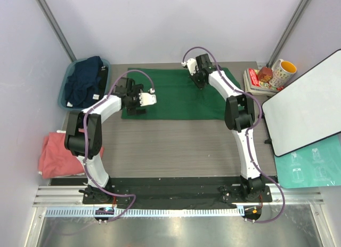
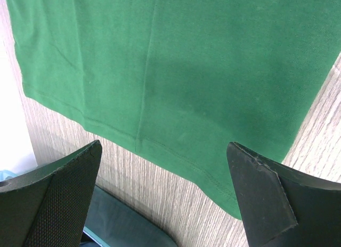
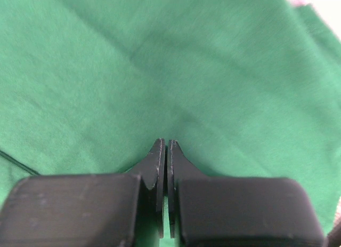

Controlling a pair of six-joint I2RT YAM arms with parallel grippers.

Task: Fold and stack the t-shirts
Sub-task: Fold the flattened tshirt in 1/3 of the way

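- Lying flat at 12 o'clock from the middle of the desk (image 1: 176, 145), the dark green t-shirt (image 1: 176, 100) is spread wide, its stitched hem towards the left arm.
- The right end effector (image 1: 196, 79) is clenched on the dark green t-shirt near its far edge. In the right wrist view the two fingers meet at their tips (image 3: 164, 143), and creases in the cloth (image 3: 106, 71) run in to that pinch.
- The left end effector (image 1: 137, 109) is released, fingers spread wide, above the shirt's hem corner at 9 o'clock of the cloth. In its wrist view the hem (image 2: 186, 71) and bare desk (image 2: 176, 199) lie between the pads.
- The navy t-shirt (image 1: 85, 81) is bunched in a teal tub (image 1: 64, 89) at 10 o'clock.
- The salmon-pink t-shirt (image 1: 56, 153) lies crumpled at 8 o'clock, at the desk's left edge.
- At 2 o'clock, a patterned mug (image 1: 282, 72) stands on stacked books (image 1: 256, 81); their cover print is too small to read.
- A whiteboard (image 1: 303, 108) lies at 3 o'clock.
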